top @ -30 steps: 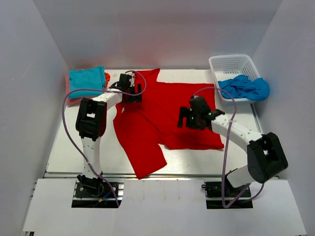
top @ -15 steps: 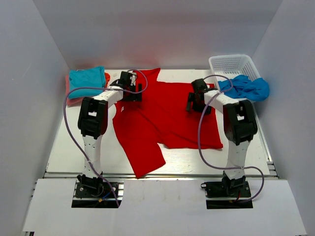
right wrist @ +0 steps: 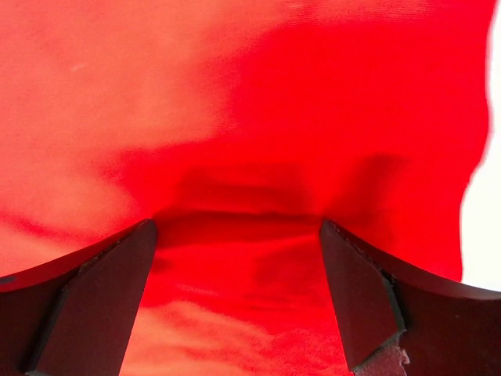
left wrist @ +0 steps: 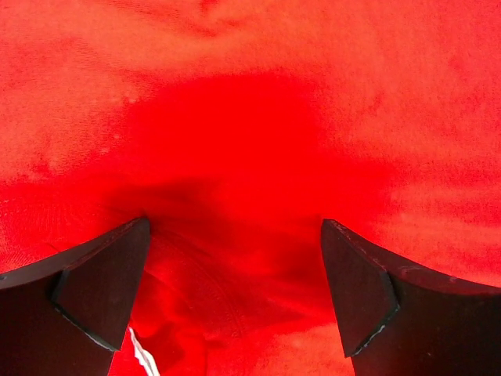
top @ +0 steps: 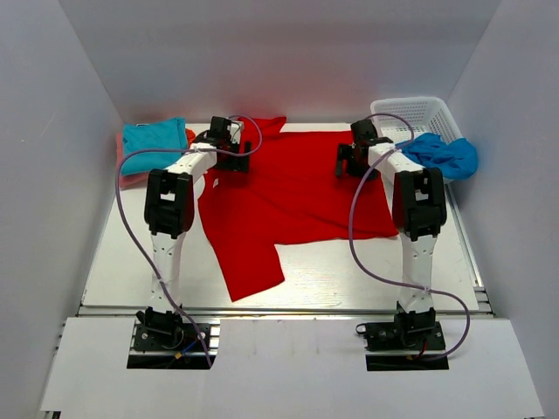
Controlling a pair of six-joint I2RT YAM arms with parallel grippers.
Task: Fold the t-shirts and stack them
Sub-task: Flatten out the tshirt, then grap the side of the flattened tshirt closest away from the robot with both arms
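The large red t-shirt (top: 288, 196) lies spread across the middle of the table, with one part trailing toward the front left. My left gripper (top: 233, 151) is at its far left edge. My right gripper (top: 350, 162) is at its far right edge. In the left wrist view my left gripper (left wrist: 235, 227) is open, its fingers wide apart with red cloth (left wrist: 235, 117) between them. In the right wrist view my right gripper (right wrist: 237, 225) is open the same way over red cloth (right wrist: 235, 102). A folded turquoise t-shirt (top: 153, 140) lies on a folded orange-pink one (top: 127, 170) at the far left.
A white mesh basket (top: 410, 112) stands at the far right with a crumpled blue cloth (top: 445, 154) hanging over its near rim. White walls close in the table on the left, back and right. Both arms reach far over the table.
My right gripper has moved back over the right part of the red shirt to its far right corner. The left gripper has moved slightly back. The shirt has shifted toward the back and lies flatter.
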